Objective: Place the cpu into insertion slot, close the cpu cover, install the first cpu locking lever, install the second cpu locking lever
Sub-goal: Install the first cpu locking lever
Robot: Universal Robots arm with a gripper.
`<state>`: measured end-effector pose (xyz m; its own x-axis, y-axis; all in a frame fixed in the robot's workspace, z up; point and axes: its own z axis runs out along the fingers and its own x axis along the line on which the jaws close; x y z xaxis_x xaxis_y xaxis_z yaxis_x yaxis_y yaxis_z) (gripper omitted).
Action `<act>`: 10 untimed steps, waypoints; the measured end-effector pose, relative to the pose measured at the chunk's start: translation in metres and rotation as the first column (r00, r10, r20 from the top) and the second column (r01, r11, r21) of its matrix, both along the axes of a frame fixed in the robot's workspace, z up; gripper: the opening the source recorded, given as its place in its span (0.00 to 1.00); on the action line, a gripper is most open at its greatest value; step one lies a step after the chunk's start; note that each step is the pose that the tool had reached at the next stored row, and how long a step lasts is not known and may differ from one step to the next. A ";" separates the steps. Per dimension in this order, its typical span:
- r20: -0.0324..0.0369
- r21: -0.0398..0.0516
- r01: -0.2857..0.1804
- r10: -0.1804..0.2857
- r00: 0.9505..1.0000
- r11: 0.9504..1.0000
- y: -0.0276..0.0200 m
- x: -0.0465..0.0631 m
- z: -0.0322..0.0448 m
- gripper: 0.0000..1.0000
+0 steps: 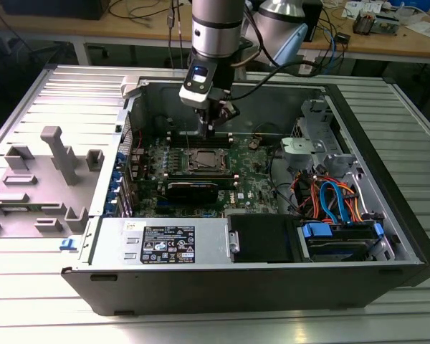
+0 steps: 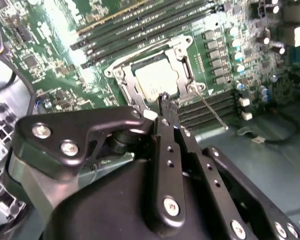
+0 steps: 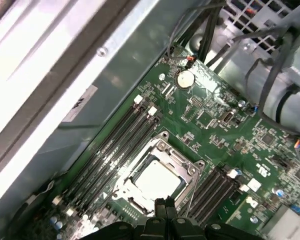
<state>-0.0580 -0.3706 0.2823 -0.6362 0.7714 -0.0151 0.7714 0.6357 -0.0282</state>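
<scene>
A ribbed metal table (image 1: 29, 308) carries an open computer case (image 1: 272, 276); on its green motherboard (image 1: 254, 168) the cpu (image 2: 157, 80) sits in the insertion slot (image 2: 117, 74) under the lowered cpu cover (image 2: 184, 67) (one thin lever (image 2: 210, 111) juts out alongside). Just above, the gripper (image 2: 166, 102) hovers, fingers pressed together, empty; a cluttered workbench (image 1: 387, 39) stands behind

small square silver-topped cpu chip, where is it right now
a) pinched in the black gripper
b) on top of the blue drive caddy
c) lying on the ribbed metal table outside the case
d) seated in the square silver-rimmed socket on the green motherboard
d: in the second wrist view the small square silver-topped cpu chip lies inside the square silver-rimmed socket on the green motherboard, while the black gripper near it holds nothing.
</scene>
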 end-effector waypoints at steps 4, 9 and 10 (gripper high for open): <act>0.000 0.001 -0.087 0.087 0.996 0.996 0.0000 0.000 -0.0001 0.11; 0.000 0.004 -0.182 0.182 0.983 0.983 0.0000 0.000 -0.0010 0.11; 0.001 0.008 -0.224 0.224 0.975 0.975 0.0000 0.000 -0.0017 0.11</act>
